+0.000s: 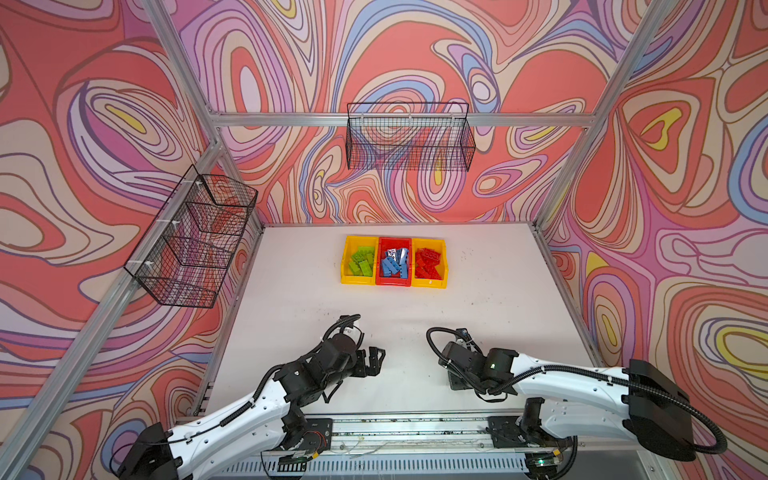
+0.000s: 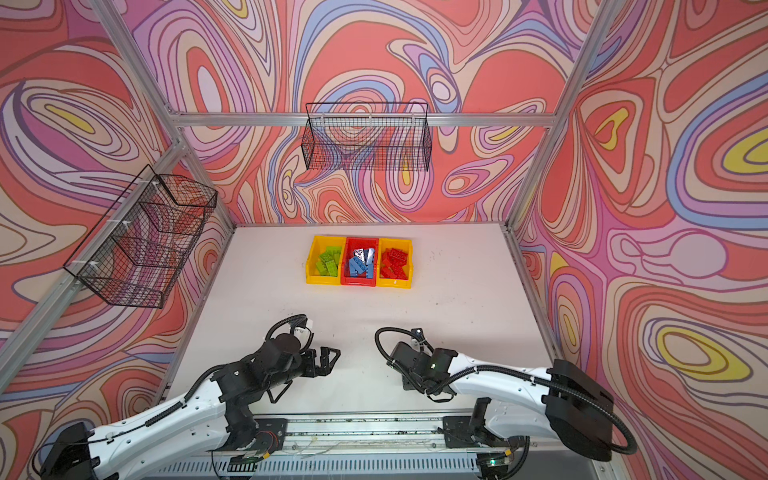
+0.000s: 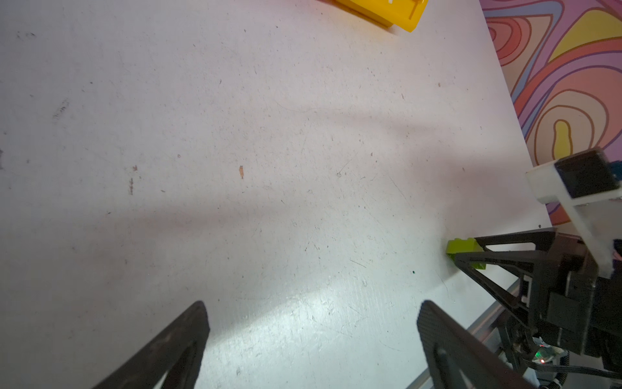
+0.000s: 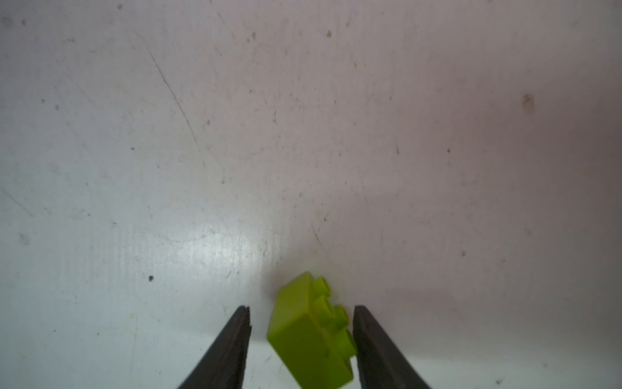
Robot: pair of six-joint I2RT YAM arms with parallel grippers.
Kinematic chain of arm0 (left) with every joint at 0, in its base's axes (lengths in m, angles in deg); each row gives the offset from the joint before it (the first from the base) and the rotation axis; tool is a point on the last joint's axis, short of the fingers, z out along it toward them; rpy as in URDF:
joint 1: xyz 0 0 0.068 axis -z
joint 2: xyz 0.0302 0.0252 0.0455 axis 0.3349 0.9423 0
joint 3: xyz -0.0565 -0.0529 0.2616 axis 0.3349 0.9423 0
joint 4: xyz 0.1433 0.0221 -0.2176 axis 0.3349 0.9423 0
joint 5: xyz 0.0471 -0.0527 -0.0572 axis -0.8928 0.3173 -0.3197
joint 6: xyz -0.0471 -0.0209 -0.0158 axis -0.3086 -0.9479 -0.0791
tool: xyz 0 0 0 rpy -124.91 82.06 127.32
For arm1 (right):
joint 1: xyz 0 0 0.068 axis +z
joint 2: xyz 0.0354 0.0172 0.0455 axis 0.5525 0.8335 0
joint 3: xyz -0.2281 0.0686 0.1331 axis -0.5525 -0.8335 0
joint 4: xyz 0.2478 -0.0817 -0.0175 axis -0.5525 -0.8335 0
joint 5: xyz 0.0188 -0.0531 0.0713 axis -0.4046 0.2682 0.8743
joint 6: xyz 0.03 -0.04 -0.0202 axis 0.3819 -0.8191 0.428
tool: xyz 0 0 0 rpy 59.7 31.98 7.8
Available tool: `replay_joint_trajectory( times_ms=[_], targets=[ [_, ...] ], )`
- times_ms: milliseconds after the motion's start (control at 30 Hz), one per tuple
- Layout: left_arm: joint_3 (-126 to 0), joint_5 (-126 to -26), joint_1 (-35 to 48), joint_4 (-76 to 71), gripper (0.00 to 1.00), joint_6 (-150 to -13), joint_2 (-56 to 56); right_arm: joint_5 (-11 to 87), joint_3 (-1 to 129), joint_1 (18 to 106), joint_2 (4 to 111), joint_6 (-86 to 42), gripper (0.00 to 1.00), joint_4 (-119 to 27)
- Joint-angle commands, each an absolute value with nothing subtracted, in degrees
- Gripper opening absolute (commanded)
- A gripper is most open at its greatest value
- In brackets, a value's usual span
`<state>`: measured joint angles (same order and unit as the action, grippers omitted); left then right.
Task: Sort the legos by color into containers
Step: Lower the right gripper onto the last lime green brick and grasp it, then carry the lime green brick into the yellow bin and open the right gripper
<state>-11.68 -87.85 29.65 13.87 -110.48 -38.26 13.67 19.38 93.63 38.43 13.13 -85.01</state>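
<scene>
Green, blue and red legos (image 1: 392, 264) are seen sorted into three bins (image 1: 345, 266) at centre frame in both top views. One green brick (image 4: 311, 331) is left on the table (image 1: 291, 299), lower right of centre. It is straddled by the right gripper (image 4: 301, 308), jaws apart and not yet clamped; the left gripper (image 3: 313, 304) is spread wide, empty.

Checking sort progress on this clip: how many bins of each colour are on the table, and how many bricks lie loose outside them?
Yellow bins: 2 (left yellow bin, right yellow bin)
Red bin: 1
Loose green brick: 1
Total: 4
</scene>
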Motion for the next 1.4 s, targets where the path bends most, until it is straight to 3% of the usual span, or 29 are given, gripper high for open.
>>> replay_joint_trajectory(
  times_ms=[0,367,633,833,1033,1367],
  targets=[
    [-11.95,-90.09,29.98,16.15,1.0,-110.98,-39.54,13.62,20.3,93.93,39.73,12.72,0.48,-83.71],
    [-11.45,-92.58,29.97,18.64,1.0,-110.77,-40.5,12.85,23.49,93.92,44.91,10.9,0.21,-82.03],
    [-12.45,-98.67,30.01,24.94,1.0,-110.69,-42.93,9.76,34.24,93.85,52.33,5.4,0.18,-80.97],
    [-14.86,-107.3,29.87,31.16,1.0,-111.33,-43.63,6.68,51.56,89.86,64.61,-4.76,0.17,-78.31],
    [-15.42,-110.71,29.83,32.01,1.0,-111.53,-44.04,12.51,74.46,82.51,79.89,-15.05,0.17,-73.33],
    [-17.06,-112.91,24.84,32.93,1.0,-109.61,-42.05,20.48,117.54,76.06,108.96,-24.97,0.2,-77.41]
  ],
)
